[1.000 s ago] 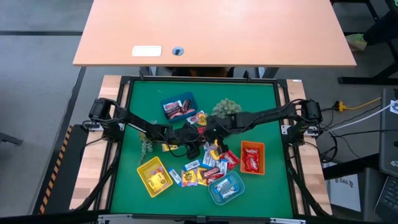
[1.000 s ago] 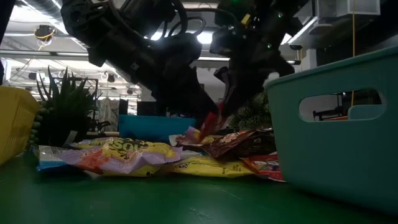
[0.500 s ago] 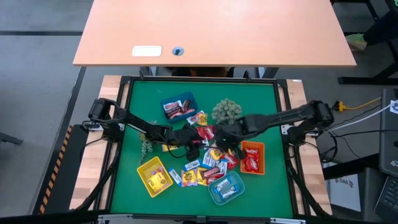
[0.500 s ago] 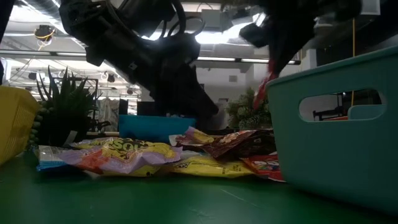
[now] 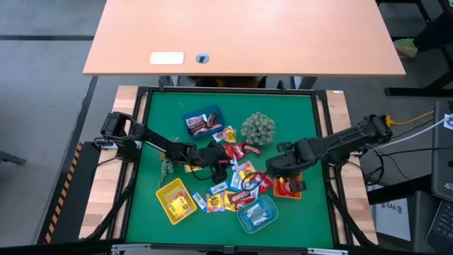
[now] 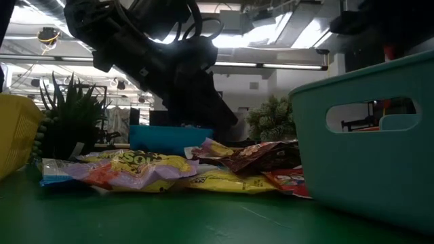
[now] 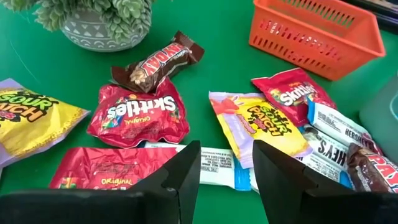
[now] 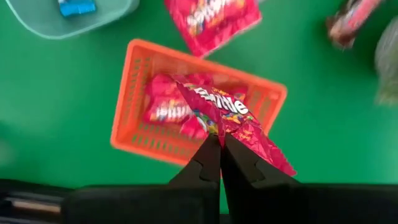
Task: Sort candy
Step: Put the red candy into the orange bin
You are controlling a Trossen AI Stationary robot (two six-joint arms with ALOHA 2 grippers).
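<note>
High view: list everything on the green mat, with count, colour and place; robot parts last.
Green mat: one, between the two arms.
Blue tray: one, far left of centre, red and dark candy inside.
Yellow tray: one, near left.
Teal tray: one, near centre.
Orange tray: one, right, red candy inside.
Plant: one, pale green, far centre.
Second plant: one, small, left.
Loose candy: many, red, yellow, blue-white, brown, mid-mat.
Red Skittles pack: one, hanging over the orange tray.
Left gripper: open, above the loose candy.
Right gripper: shut on the red Skittles pack.
</note>
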